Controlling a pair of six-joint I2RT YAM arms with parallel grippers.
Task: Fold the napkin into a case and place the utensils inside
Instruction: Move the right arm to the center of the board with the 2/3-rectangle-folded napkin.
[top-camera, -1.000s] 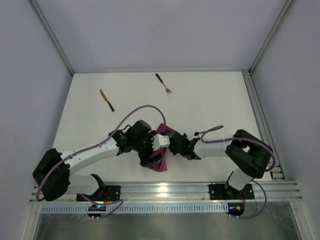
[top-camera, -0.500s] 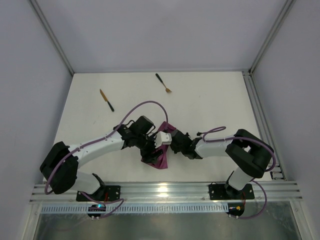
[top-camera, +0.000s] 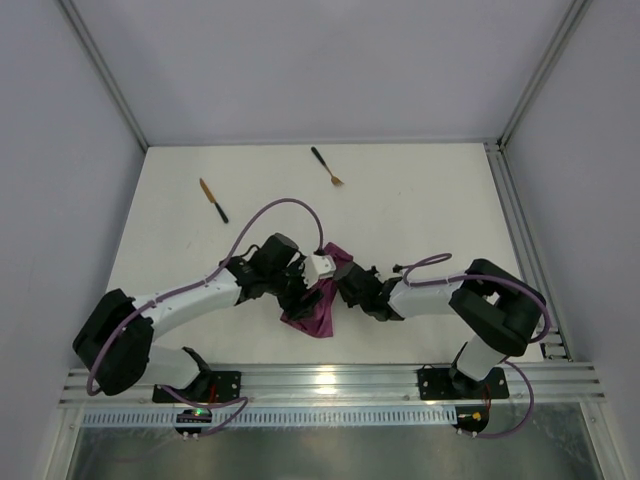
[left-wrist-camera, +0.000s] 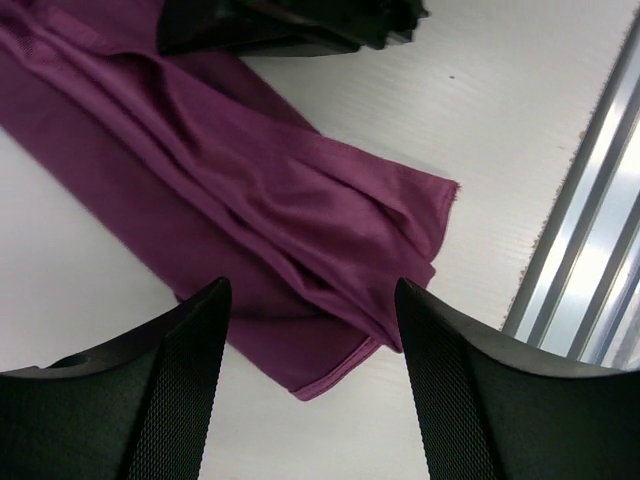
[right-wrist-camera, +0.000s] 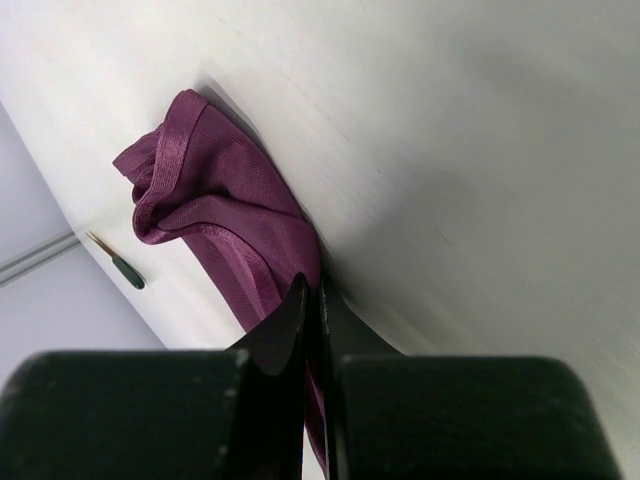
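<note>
The left gripper (left-wrist-camera: 310, 395) hangs over the napkin (left-wrist-camera: 270, 200) with its jaws spread wide. Its two black fingers (left-wrist-camera: 175, 385) stand apart at either side of the cloth's near end, and neither is seen to press on it. The napkin is a crumpled, loosely folded strip, not a neat case. It runs from between these jaws forward and off to their left, and its frayed corner points to their right, toward the metal rail (left-wrist-camera: 590, 230) at the table's edge. Partway along the cloth, straight ahead of the left jaws, the right gripper shows as a dark shape touching the fabric.

The right gripper (right-wrist-camera: 312, 310) has its jaws pressed together, pinching a fold of the napkin at their tips. From that pinch the cloth trails ahead and to the left of the jaws, ending in a bunched, rolled hem lying on the white table (top-camera: 420, 210).

From above, both jaws meet over the napkin near the middle of the table. The knife (top-camera: 213, 201) and the fork (top-camera: 327, 167) lie well beyond both grippers, apart from each other and from the cloth.
</note>
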